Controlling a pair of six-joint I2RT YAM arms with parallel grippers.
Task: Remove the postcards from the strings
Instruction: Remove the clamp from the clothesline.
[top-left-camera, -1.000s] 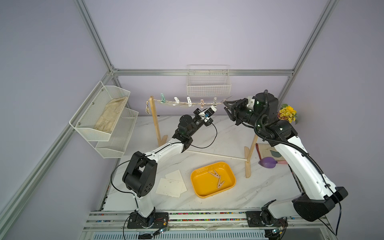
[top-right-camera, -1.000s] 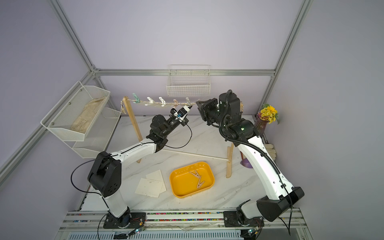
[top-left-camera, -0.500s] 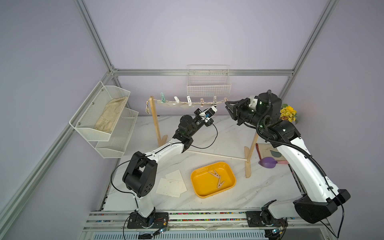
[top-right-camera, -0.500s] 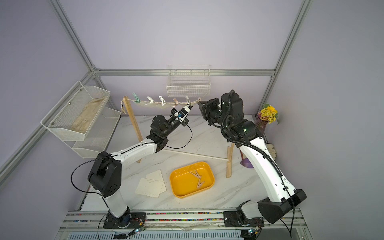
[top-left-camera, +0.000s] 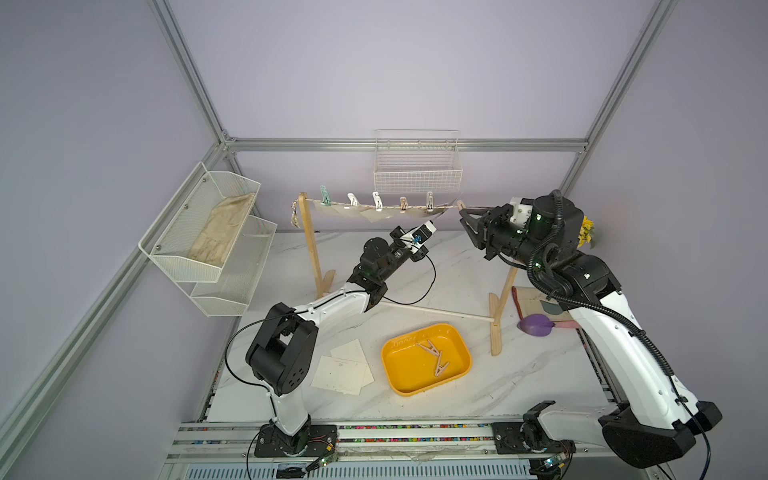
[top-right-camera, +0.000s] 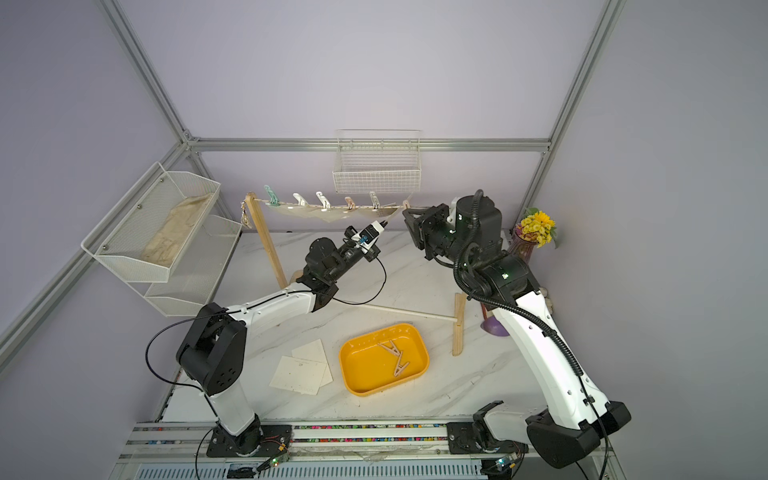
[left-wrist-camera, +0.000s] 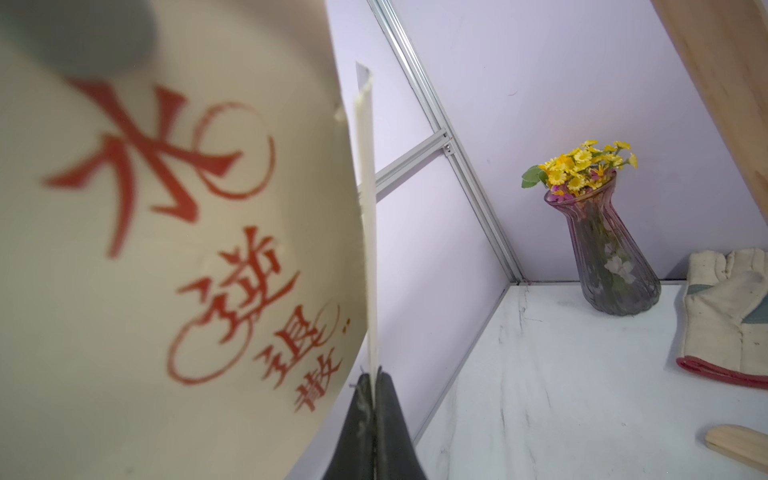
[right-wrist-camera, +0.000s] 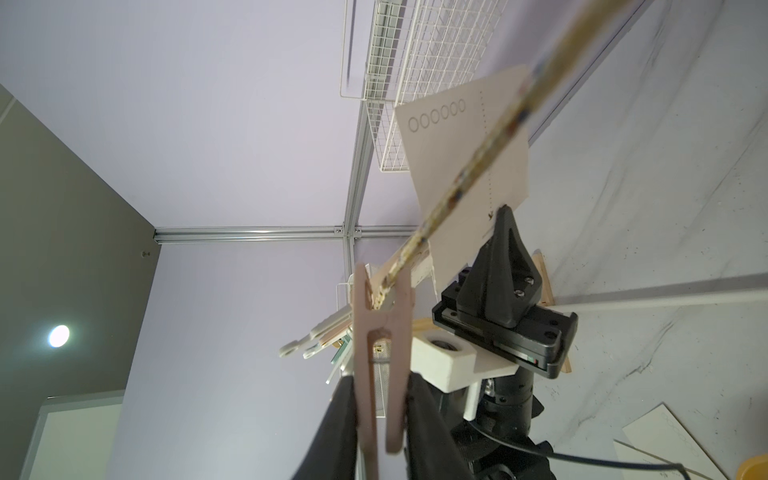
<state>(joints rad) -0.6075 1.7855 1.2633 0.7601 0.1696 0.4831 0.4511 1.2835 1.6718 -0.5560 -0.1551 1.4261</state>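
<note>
Plainly, the left claw (left-wrist-camera: 375, 384) is pinched fully together on the lower edge of a hanging postcard (left-wrist-camera: 368, 216), seen edge-on at the centre of the left wrist frame. The right claw (right-wrist-camera: 380, 386), low in the right wrist frame, is nearly closed, squeezing the two legs of a wooden clothespin (right-wrist-camera: 362, 332) that sits astride the string (right-wrist-camera: 457, 193). The held card looks thin, light and a little springy, so it would likely crease or tear if dragged against a clamped clothespin. A hold near an edge, as here, seems right, with the pull coming once the clothespin's mouth gapes. Beside it hangs a cream card with red calligraphy (left-wrist-camera: 166, 249), filling the left of that frame. In both top views the string crosses the upper centre between two wooden posts (top-left-camera: 311, 249), with more postcards (top-left-camera: 374, 212) pinned along it. Two loose cards (top-left-camera: 340, 370) lie on the tabletop (top-left-camera: 540, 374) at lower centre, beside a yellow tray (top-left-camera: 407, 374) holding spare clothespins (top-left-camera: 434, 353).
</note>
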